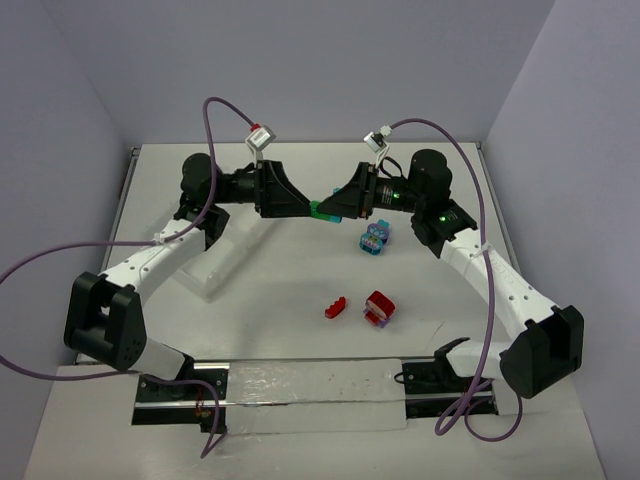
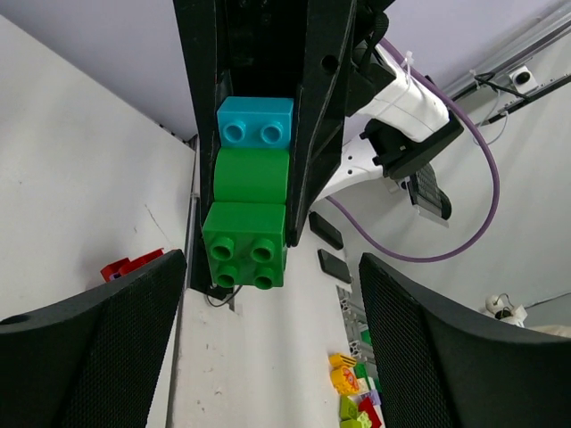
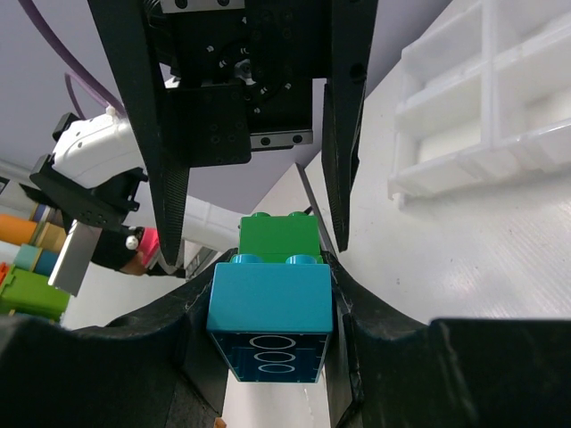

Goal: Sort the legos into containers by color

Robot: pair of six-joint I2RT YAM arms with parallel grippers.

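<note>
The tray lies on the surface, half under the left arm; its contents are hard to see. The right pincer is closed on a teal-green stack. The left pincer stands wide around the stack, not touching. A red brick, a red cluster and a teal-purple cluster lie loose.

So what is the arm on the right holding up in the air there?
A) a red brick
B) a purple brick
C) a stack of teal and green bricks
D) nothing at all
C: the right tool is shut on the teal-and-green brick stack, gripping its teal end, as both wrist views show.
</note>
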